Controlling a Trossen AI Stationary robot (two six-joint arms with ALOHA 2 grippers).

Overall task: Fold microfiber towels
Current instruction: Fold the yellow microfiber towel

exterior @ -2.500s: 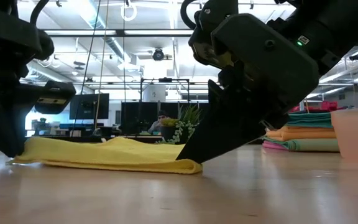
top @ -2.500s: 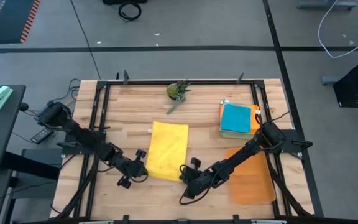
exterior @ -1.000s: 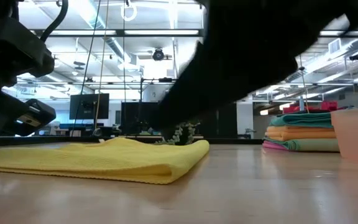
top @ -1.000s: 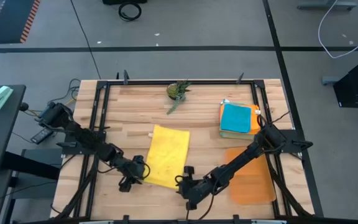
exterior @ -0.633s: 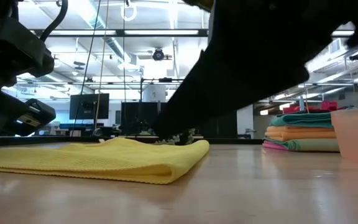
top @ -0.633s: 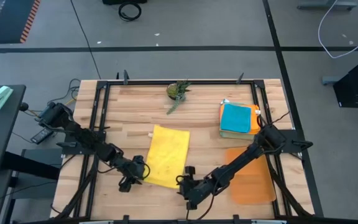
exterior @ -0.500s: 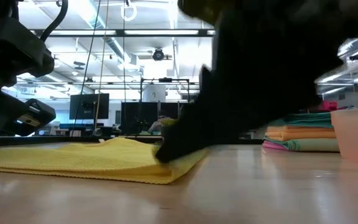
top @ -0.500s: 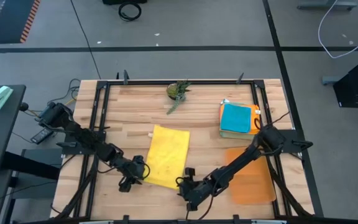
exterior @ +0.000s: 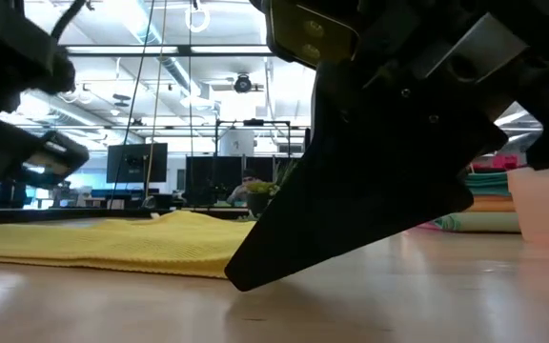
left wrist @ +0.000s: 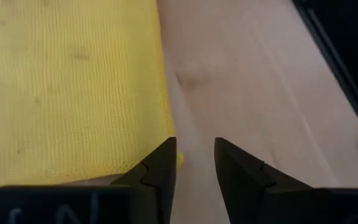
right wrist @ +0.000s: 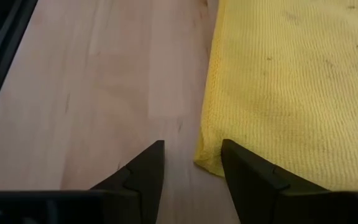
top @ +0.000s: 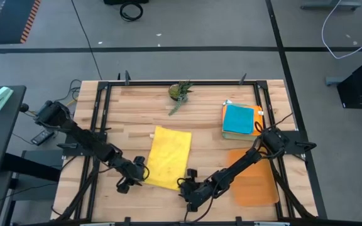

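Microfibre is what I'm dealing with: the yellow towel point(top: 168, 157) lies flat, already doubled, in the middle of the wooden surface point(top: 137, 113). It looks soft, light and limp, so I judge it will sag and drag unless pinched right at its near corners. My left pincer point(left wrist: 192, 158) sits low at one near corner, fingers parted around the cloth's edge, gripping nothing. My right pincer point(right wrist: 191, 163) is down at the other near corner, released too. Folded towels point(top: 239, 119) are stacked at the far right, an orange bin point(top: 256, 179) nearer, a small plant point(top: 180, 91) at the back. Beyond: a lit workshop with monitors.
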